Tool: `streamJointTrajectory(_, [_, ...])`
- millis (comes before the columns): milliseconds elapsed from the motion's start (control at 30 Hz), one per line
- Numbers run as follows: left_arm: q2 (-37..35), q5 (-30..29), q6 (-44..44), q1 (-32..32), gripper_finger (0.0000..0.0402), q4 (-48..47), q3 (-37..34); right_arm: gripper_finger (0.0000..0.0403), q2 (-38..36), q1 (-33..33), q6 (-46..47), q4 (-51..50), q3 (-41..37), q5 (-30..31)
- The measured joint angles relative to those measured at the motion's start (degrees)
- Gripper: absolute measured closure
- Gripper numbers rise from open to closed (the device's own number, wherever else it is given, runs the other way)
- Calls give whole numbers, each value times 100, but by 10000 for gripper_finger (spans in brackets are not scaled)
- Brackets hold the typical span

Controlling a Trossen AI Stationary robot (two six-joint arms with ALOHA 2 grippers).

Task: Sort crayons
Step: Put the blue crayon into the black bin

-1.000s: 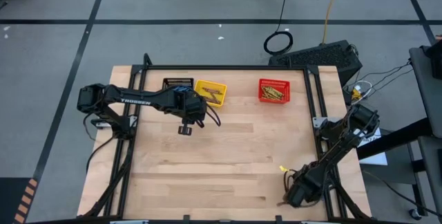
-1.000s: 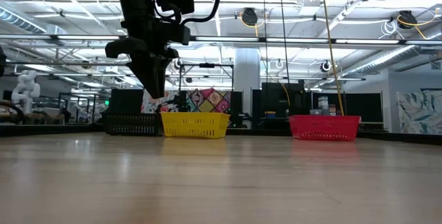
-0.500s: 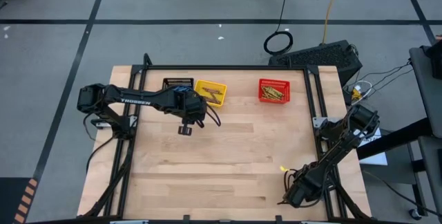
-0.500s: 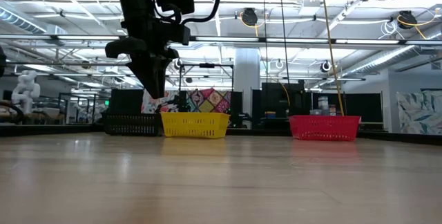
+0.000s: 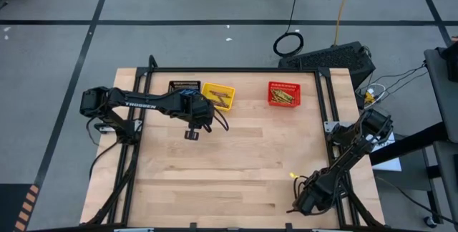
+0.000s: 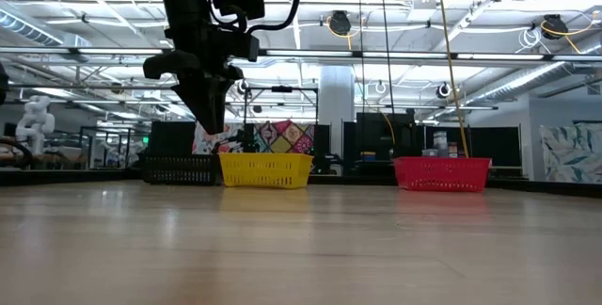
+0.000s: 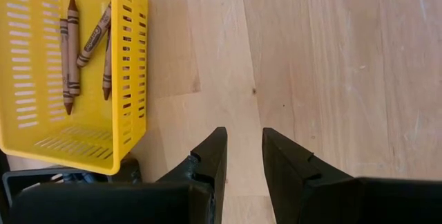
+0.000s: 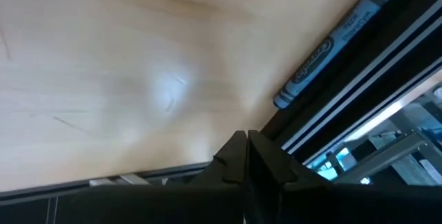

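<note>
We are hanging our left gripper (image 7: 243, 156) beside the yellow basket (image 7: 131, 79), fingers slightly apart and empty, since brown crayons (image 7: 69, 54) are lying inside. Our right gripper (image 8: 247, 156), fingers together, is reaching low because a blue crayon (image 8: 331, 48) is lying against the counter (image 5: 236, 167) frame

Three baskets are lined along the far edge of the table (image 5: 236, 167): the black basket (image 5: 184, 87) at the left, the yellow basket (image 5: 218, 94) touching it, and the red basket (image 5: 284, 94) well apart to the right. A free gap is left between yellow and red. The left gripper (image 5: 192, 134) is held just near of the yellow basket. The middle and near left boards are unobstructed
</note>
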Motion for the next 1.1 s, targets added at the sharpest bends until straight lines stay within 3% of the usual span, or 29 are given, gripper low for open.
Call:
streamJointTrajectory(200, [0, 1, 0, -1, 317, 4, 0, 403, -9, -28, -99, 7, -4, -123])
streamJointTrajectory(400, [0, 0, 2, -1, 317, 23, 1, 403, -10, -125, -973, -1062, -37, -967])
streamJointTrajectory(500, [-2, 17, -1, -1, 317, 75, -3, 403, -51, -197, -1279, -1430, -44, -954])
streamJointTrajectory(567, [0, 23, -2, -2, 317, -27, -15, 403, -41, -242, -1396, -1104, -20, -925])
streamJointTrajectory(767, [0, 23, 4, -1, 317, 14, -15, 403, -31, -410, -1341, -632, -17, -158])
streamJointTrajectory(1100, [0, 20, 2, -1, 317, 9, -15, 403, -31, -465, -1480, -921, -170, -91])
